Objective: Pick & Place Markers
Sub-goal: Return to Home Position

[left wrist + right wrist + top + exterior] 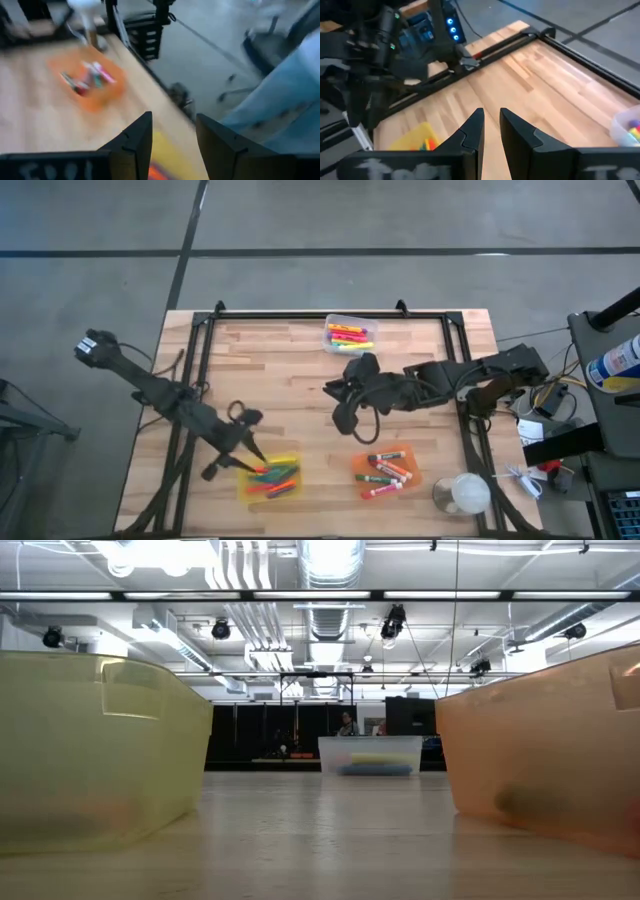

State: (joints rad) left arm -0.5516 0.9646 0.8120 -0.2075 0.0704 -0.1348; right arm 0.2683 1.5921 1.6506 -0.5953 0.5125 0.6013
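Note:
Markers lie in three bins. The yellow bin near the table's near edge holds green, red and orange markers. White-barrelled markers fill the orange bin. The clear bin by the far edge holds neon markers. My left gripper hangs over the yellow bin's left end, open and holding nothing. My right gripper hovers over the bare table middle, its fingers a narrow gap apart and nothing between them. The low view shows no gripper.
A white round object stands at the table's near right corner, beside the orange bin. A black frame runs along the table's far, left and right sides. Bare wood lies between the three bins. Cables and equipment sit right of the table.

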